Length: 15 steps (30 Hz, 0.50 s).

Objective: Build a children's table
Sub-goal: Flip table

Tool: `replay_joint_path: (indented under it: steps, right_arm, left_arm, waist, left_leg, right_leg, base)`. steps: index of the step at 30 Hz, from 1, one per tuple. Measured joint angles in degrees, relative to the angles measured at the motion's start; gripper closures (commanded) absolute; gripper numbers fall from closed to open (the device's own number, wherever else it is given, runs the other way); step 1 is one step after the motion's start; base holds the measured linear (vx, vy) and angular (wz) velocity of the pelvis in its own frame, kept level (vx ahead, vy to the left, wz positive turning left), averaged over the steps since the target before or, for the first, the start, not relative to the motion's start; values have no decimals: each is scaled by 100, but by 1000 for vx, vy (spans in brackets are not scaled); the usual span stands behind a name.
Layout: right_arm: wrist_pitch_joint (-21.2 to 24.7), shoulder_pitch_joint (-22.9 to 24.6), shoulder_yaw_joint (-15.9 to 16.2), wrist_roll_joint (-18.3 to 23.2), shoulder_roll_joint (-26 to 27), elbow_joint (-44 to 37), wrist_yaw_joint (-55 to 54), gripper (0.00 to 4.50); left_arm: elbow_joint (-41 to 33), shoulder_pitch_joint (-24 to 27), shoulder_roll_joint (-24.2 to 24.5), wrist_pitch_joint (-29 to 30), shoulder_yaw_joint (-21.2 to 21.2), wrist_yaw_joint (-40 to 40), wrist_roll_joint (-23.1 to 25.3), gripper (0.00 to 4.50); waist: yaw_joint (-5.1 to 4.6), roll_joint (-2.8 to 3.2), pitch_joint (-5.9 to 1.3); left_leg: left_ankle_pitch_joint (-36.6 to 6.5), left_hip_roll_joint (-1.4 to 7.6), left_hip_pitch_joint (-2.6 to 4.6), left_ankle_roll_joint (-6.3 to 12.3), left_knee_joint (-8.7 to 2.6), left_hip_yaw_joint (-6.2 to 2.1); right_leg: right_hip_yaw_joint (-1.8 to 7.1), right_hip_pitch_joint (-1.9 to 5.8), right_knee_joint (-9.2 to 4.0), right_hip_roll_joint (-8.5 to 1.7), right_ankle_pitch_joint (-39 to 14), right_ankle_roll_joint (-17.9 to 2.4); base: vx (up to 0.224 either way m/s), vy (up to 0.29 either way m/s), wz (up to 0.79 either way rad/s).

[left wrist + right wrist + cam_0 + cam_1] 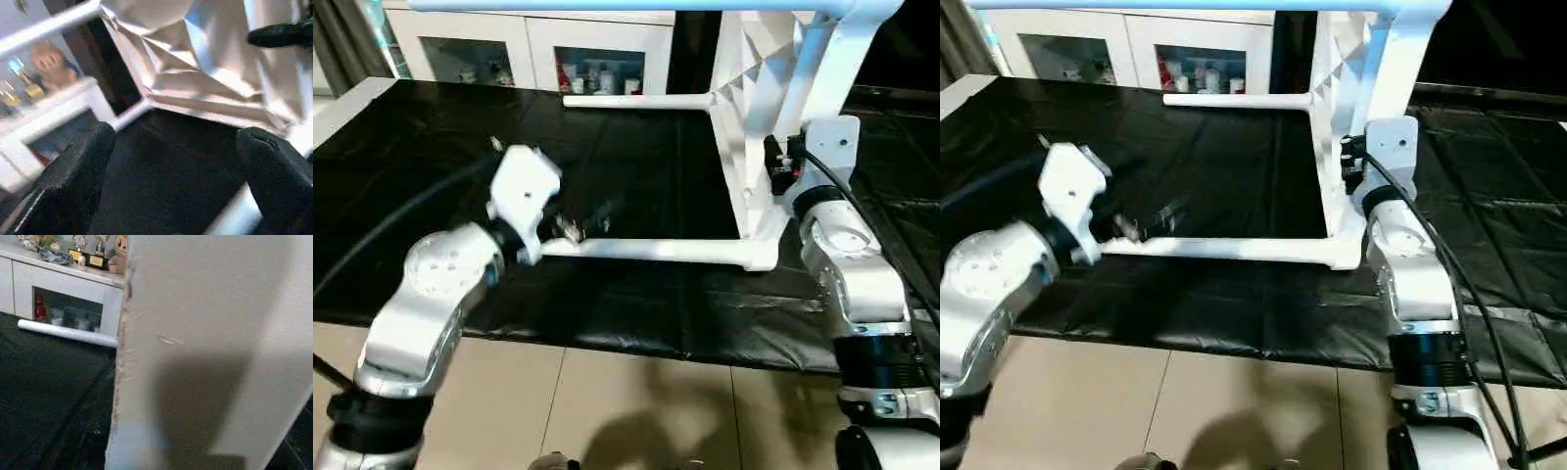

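The white children's table top point(752, 93) stands on its edge on the black-covered bench, ribbed underside facing left. White legs stick out sideways from its corners: a lower leg point(666, 251) lying along the cloth, an upper one point(636, 100) farther back. My left gripper point(582, 225) hovers open at the lower leg's free end; its fingers point(73, 181) stand wide apart over the cloth. My right gripper point(778, 164) is clamped on the top's near rim; one of its black fingers point(283, 34) lies against the ribbed side.
Black cloth point(636, 166) covers the bench, whose front edge runs just below the lower leg. Beyond it is a tiled floor point(607, 392). A white cabinet with glass doors point(529, 44) stands behind the bench. Cables trail from both wrists.
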Motion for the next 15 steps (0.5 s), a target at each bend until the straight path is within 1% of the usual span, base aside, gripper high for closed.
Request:
replay_joint_path:
  steps: [2, 4, 6, 8, 9, 11, 15]
  right_arm:
    - [-31, -1, 29, -8, -126, 11, 48, 257]
    - [-84, -46, 68, -28, -362, 17, 148, 257]
    - [-158, -197, 141, -110, -590, 24, 318, 257]
    - [-227, -370, 201, -220, -779, 24, 468, 257]
    - [-267, -446, 232, -275, -854, 18, 533, 257]
    - [-309, -614, 327, -343, -1053, 17, 624, 256]
    - [-344, -687, 351, -346, -1213, 20, 696, 255]
  left_arm:
    - [21, -230, 80, -191, -46, 46, 220, 9]
    - [23, -705, 74, -446, -37, 167, 405, 9]
    - [31, -1194, 81, -770, 7, 308, 609, 9]
    - [67, -1541, 134, -1006, 19, 422, 790, 9]
    - [75, -1645, 163, -1083, 22, 473, 876, 9]
    - [384, -1946, 303, -1384, 5, 622, 1245, 9]
    - [821, -2217, 478, -1639, -11, 912, 1748, 9]
  waist:
    - [13, 2, 2]
    - [36, 4, 1]
    - [28, 9, 1]
    - [21, 12, -1]
    - [11, 16, -4]
    - [19, 16, -4]
    - [45, 17, -3]
  left_leg:
    - [0, -1, -4, 1, 2, 0]
    - [5, -3, -7, 7, 2, 2]
    - [5, -5, -6, 8, 1, 5]
    - [5, -4, -3, 8, -1, 5]
    - [5, -4, -2, 8, -4, 5]
    - [7, -1, -1, 6, -5, 5]
    - [9, -2, -9, 10, -1, 5]
  right_leg:
    - [-1, -2, 0, 0, 1, 1]
    - [1, -4, -2, -4, 5, 2]
    - [3, -4, -1, -7, 5, 2]
    - [2, -4, 0, -7, 5, 2]
    - [2, -4, -1, -6, 5, 2]
    - [-1, -5, 1, -4, 4, 0]
    - [-2, -5, -1, -7, 6, 0]
  base:
    - [0, 0, 0]
    - [0, 0, 0]
    - [0, 0, 0]
    - [0, 0, 0]
    - [0, 0, 0]
    - [0, 0, 0]
    - [0, 0, 0]
